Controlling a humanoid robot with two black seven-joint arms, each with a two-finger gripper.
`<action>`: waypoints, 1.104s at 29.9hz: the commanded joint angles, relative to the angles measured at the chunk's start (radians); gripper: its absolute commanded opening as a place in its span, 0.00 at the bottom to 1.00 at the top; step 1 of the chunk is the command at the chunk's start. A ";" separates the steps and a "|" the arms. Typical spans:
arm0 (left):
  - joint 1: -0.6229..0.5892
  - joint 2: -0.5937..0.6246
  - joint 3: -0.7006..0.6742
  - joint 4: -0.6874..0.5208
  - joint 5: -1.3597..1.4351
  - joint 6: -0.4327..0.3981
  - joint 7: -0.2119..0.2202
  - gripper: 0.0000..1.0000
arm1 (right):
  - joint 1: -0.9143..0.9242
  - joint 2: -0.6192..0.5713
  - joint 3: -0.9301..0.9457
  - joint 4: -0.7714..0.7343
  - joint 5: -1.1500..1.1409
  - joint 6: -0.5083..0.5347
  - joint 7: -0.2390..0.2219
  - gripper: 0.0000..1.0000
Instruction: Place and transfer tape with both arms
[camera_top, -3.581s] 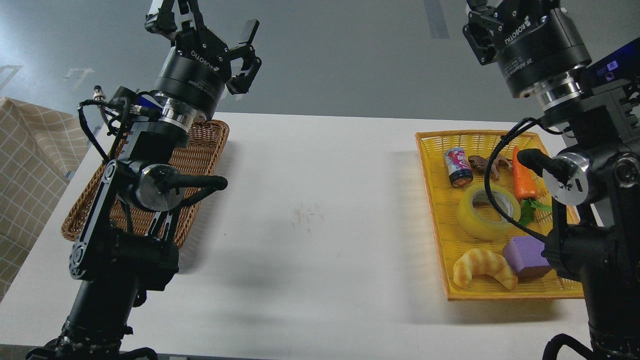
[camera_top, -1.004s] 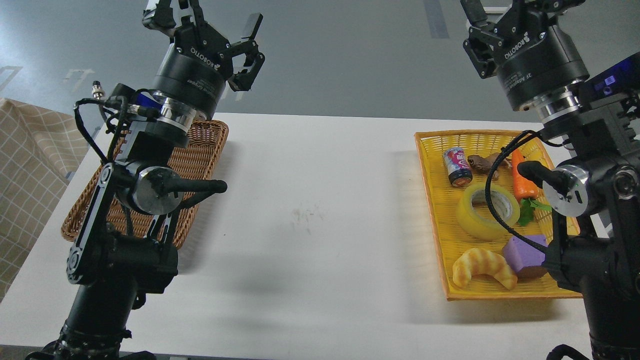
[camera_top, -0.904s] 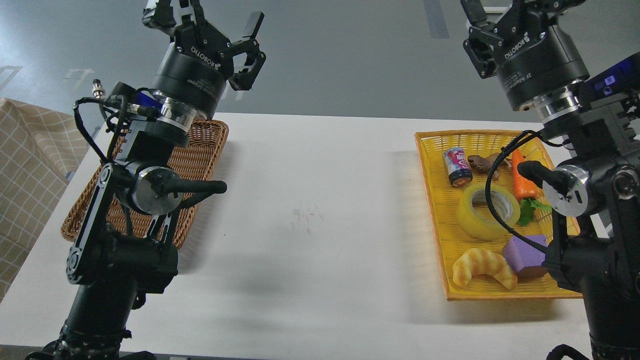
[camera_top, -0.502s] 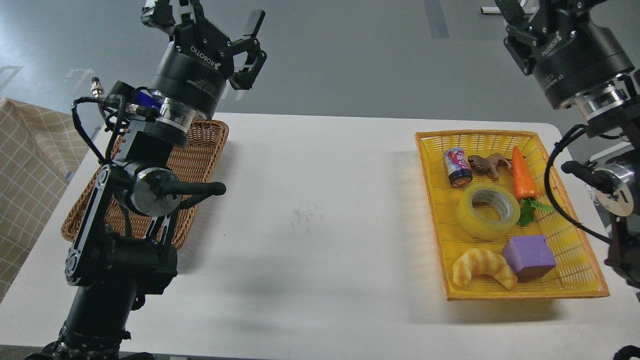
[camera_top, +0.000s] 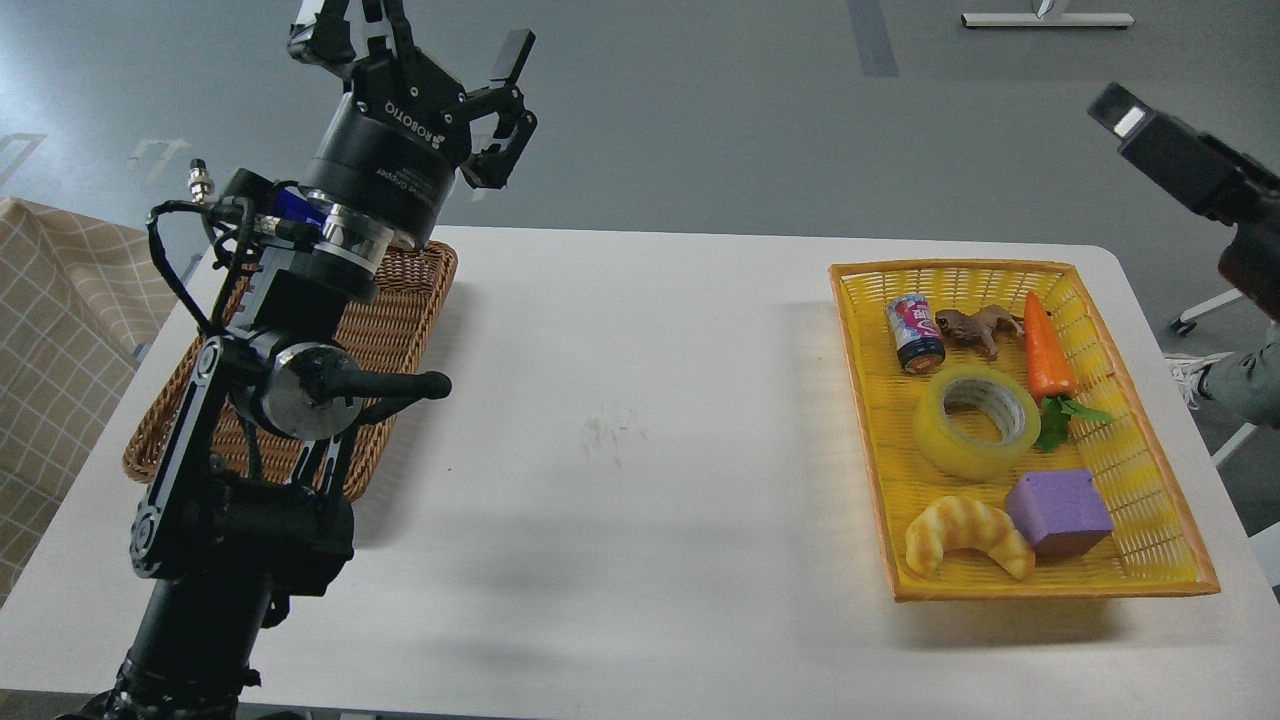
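The tape (camera_top: 975, 422), a translucent yellow roll with a grey-white core, lies flat in the middle of the yellow basket (camera_top: 868, 420) on the right of the white table. My left gripper (camera_top: 415, 38) is open and empty, raised high above the far end of the brown wicker basket (camera_top: 405, 300), far from the tape. Of my right arm only a black end piece (camera_top: 1170, 155) shows at the upper right edge, up and to the right of the yellow basket. Its fingers cannot be told apart.
The yellow basket also holds a small can (camera_top: 915, 334), a brown toy dinosaur (camera_top: 970, 326), a carrot (camera_top: 1045, 348), a purple block (camera_top: 1060, 512) and a croissant (camera_top: 965, 534). A checked cloth (camera_top: 50, 330) lies at the left. The table's right edge (camera_top: 1165, 380) runs beside the basket.
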 joint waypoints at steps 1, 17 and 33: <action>0.002 0.000 0.001 0.000 0.000 0.000 0.000 0.98 | -0.053 -0.028 -0.001 -0.072 -0.096 0.000 0.075 1.00; 0.017 0.000 0.000 0.000 0.000 0.000 -0.002 0.98 | -0.076 -0.071 0.079 -0.233 -0.088 0.005 0.150 1.00; 0.026 0.000 0.000 0.000 0.002 0.000 -0.002 0.98 | -0.021 -0.016 -0.201 -0.257 -0.229 0.065 -0.028 0.98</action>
